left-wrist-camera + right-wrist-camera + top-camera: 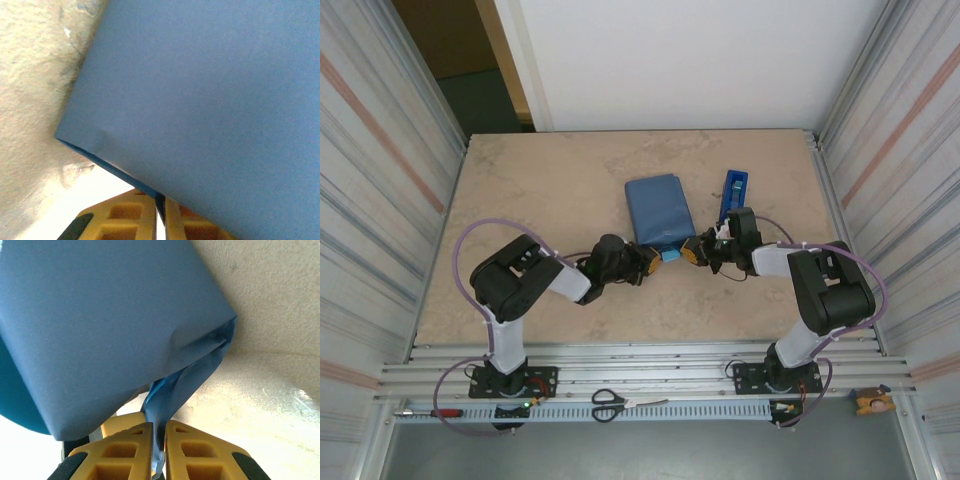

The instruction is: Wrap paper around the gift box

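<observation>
From above, the paper [658, 208] lies folded in the middle of the tabletop [520, 200]. Left wrist: the left fingers [102, 222] pinch its edge. Right wrist: the right fingers [220, 450] seemingly clamp a crumpled flap; uneven pulling could tear it.

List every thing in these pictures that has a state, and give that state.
Paper: folded into a boxy parcel, near flap sticking out.
Left gripper: fingers shut on the paper's edge.
Right gripper: fingers shut on the crumpled flap.
Tape dispenser: lying on the table, unheld.
Scissors: blades closed, on the front rail.
</observation>
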`<action>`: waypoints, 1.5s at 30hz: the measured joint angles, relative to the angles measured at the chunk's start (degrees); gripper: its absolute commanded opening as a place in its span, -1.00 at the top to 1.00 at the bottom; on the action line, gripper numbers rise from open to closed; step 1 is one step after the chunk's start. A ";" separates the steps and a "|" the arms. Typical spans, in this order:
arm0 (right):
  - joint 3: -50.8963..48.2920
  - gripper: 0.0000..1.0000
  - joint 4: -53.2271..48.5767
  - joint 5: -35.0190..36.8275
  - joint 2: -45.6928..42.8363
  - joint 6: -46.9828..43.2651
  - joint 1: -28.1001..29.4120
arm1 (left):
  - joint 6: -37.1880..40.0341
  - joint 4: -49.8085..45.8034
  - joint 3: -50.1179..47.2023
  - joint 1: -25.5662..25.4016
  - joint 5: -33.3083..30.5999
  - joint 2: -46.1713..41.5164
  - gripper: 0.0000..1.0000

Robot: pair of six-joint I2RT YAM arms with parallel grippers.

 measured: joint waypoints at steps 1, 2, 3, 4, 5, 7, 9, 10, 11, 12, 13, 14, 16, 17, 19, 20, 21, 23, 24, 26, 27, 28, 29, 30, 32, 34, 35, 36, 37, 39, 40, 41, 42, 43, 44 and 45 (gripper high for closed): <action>0.00 0.63 -0.48 0.04 -0.48 -0.11 0.00 | -0.15 0.00 0.00 0.00 -0.04 0.00 0.76; 0.00 0.59 -1.05 0.11 -1.03 -0.31 0.00 | -0.33 0.00 0.00 0.00 -0.20 0.00 0.76; 0.00 0.58 -1.84 0.28 -1.90 -1.05 0.00 | -0.37 0.00 0.00 0.00 -0.31 0.00 0.76; -0.02 0.57 -2.58 0.35 -2.78 -1.66 0.00 | -0.39 0.00 0.00 0.00 -0.42 0.00 0.76; -0.02 0.55 -3.26 0.44 -3.56 -2.25 0.00 | -0.39 0.00 0.00 0.00 -0.44 0.00 0.76; -0.04 0.51 -4.85 0.70 -5.20 -3.67 0.00 | -0.46 0.00 0.00 0.00 -0.42 0.00 0.76; -0.13 0.55 -7.39 1.75 -6.88 -5.46 0.00 | -0.59 0.00 0.00 0.00 -0.44 0.00 0.75; -0.20 0.60 -8.50 2.12 -7.48 -6.27 0.00 | -0.66 0.00 0.00 0.00 -0.42 0.00 0.75; -0.33 0.68 -9.75 2.67 -8.02 -6.97 0.04 | -0.74 0.00 0.00 0.00 -0.42 0.00 0.75; -0.63 0.73 -10.71 3.30 -8.41 -7.82 0.09 | -0.79 0.02 0.00 0.00 -0.42 0.00 0.75; -1.01 0.78 -11.32 3.69 -8.59 -8.13 0.26 | -0.81 0.02 0.00 0.00 -0.42 0.00 0.75; -1.51 0.83 -11.98 4.17 -8.61 -8.68 0.48 | -0.81 0.07 0.00 -0.04 -0.42 0.00 0.74; -2.67 0.89 -12.74 4.92 -8.37 -9.18 1.42 | -0.85 0.35 -0.02 -0.07 -0.42 0.00 0.74; -3.13 0.90 -12.74 5.03 -7.85 -9.18 2.16 | -0.98 0.59 -0.02 -0.07 -0.42 0.00 0.74; -3.54 0.93 -12.41 5.25 -6.34 -9.11 3.69 | -1.25 1.25 -0.02 -0.07 -0.42 0.00 0.74; -3.65 0.94 -11.87 5.44 -5.46 -8.98 4.55 | -1.42 1.53 -0.02 -0.07 -0.42 0.00 0.74; -3.76 0.95 -11.23 5.66 -4.72 -8.79 5.22 | -1.68 1.70 -0.02 -0.07 -0.42 0.00 0.74; -3.98 0.95 -9.33 6.38 -3.63 -7.87 6.43 | -2.03 1.77 -0.02 -0.07 -0.42 0.00 0.74; -4.15 0.95 -8.07 6.69 -3.23 -7.43 6.82 | -2.12 1.79 -0.02 -0.07 -0.42 0.00 0.74; -4.50 0.95 -5.16 7.37 -2.45 -6.51 7.21 | -2.32 2.14 -0.02 -0.09 -0.39 0.00 0.74; -4.79 0.95 -3.54 7.82 -2.05 -6.03 7.21 | -2.36 2.27 -0.02 -0.09 -0.42 0.00 0.74; -5.09 0.95 -1.79 8.22 -1.66 -5.42 7.39 | -2.49 2.43 -0.02 -0.09 -0.39 0.00 0.73; -5.44 0.95 -0.15 8.70 -1.33 -4.52 7.48 | -2.54 2.56 -0.02 -0.09 -0.39 0.00 0.73; -5.70 0.95 1.16 9.22 -1.11 -3.93 7.52 | -2.60 2.62 -0.02 -0.09 -0.39 0.00 0.72; -6.01 0.95 3.19 10.10 -1.01 -2.91 7.52 | -2.91 2.84 -0.02 -0.09 -0.39 0.00 0.68; -5.99 0.95 5.01 11.04 -1.01 -2.56 7.52 | -2.97 3.06 -0.13 -0.09 -0.39 0.00 0.62; -5.99 0.94 5.99 11.26 -1.01 -2.38 7.50 | -2.99 3.06 -0.17 -0.09 -0.37 0.00 0.60; -5.99 0.94 6.75 11.32 -1.01 -2.16 7.50 | -2.95 3.04 -0.22 -0.09 -0.39 0.00 0.57; -5.99 0.94 7.67 11.32 -0.98 -1.79 7.50 | -2.93 3.04 -0.28 -0.09 -0.37 0.00 0.52; -5.95 0.94 9.18 11.26 -0.81 -1.36 7.41 | -2.86 3.04 -0.42 -0.09 -0.26 0.00 0.40; -5.84 0.94 9.53 11.26 -0.68 -1.33 7.41 | -2.69 3.04 -0.57 -0.09 -0.20 0.00 0.34; -5.64 0.94 9.86 11.26 -0.46 -1.31 7.41 | -2.45 3.04 -0.81 -0.09 -0.17 0.00 0.31; -5.46 0.94 10.19 11.26 -0.31 -1.29 7.41 | -2.16 3.04 -1.09 -0.09 -0.07 -0.02 0.27; -5.31 0.94 10.38 11.23 -0.17 -1.31 7.41 | -1.75 2.99 -1.55 -0.09 0.07 -0.15 0.22; -5.11 0.94 10.58 11.23 -0.04 -1.33 7.39 | -1.18 2.93 -2.10 -0.09 0.13 -0.46 0.16; -4.90 0.94 10.56 11.23 0.00 -1.31 7.39 | -0.52 2.69 -2.58 -0.07 0.22 -0.90 0.12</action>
